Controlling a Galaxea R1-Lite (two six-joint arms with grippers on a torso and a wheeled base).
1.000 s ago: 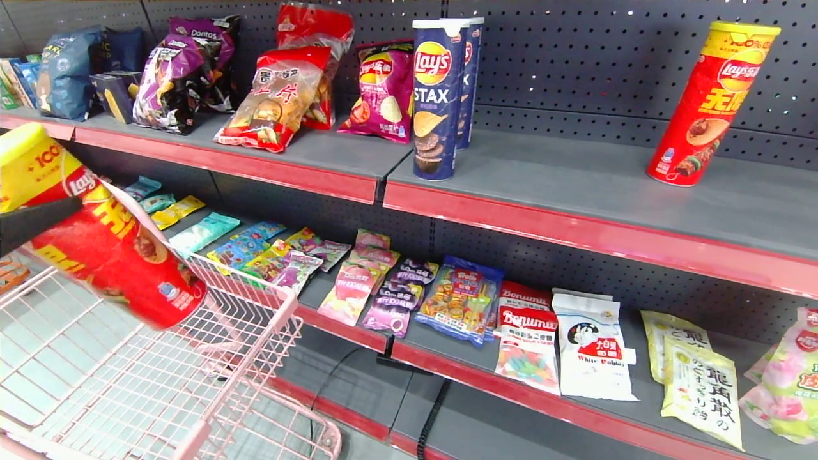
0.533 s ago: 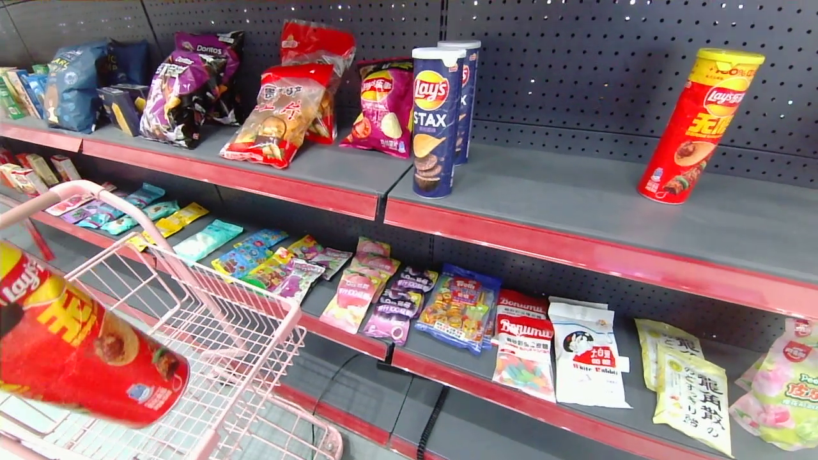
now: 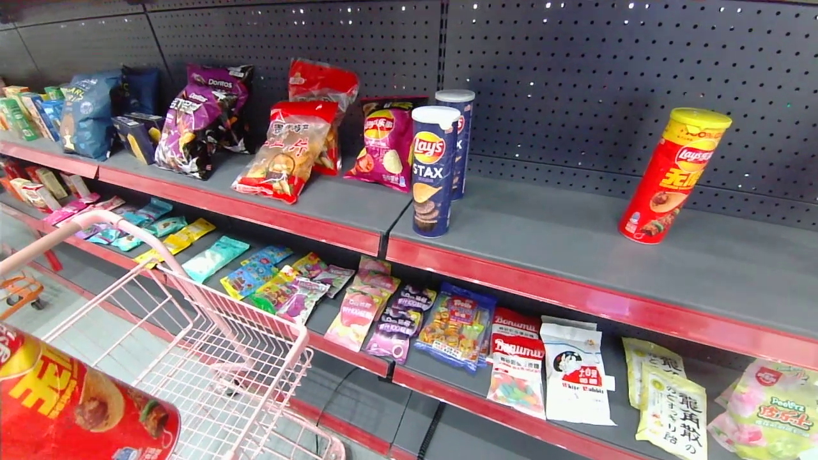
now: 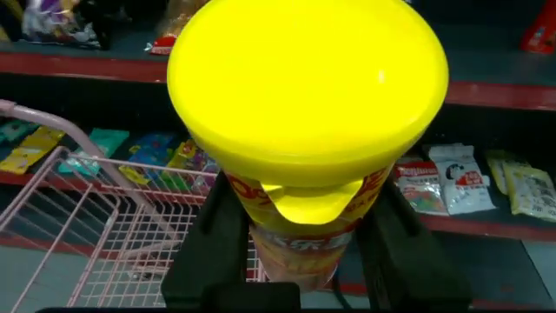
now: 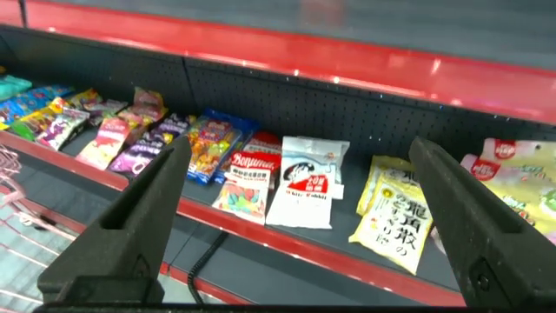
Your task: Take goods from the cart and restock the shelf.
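Grey shelf with red edging, pink cart before it at the left.
Red chip can, yellow-lidded, sits tilted low beside the cart, clamped in the left tool; a matching can stands upright on the upper shelf, well apart. Right tool hangs spread wide, holding nothing, facing sweet packets.

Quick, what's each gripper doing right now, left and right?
Left gripper: shut on the red chip can with the yellow lid.
Right gripper: open, holding nothing.
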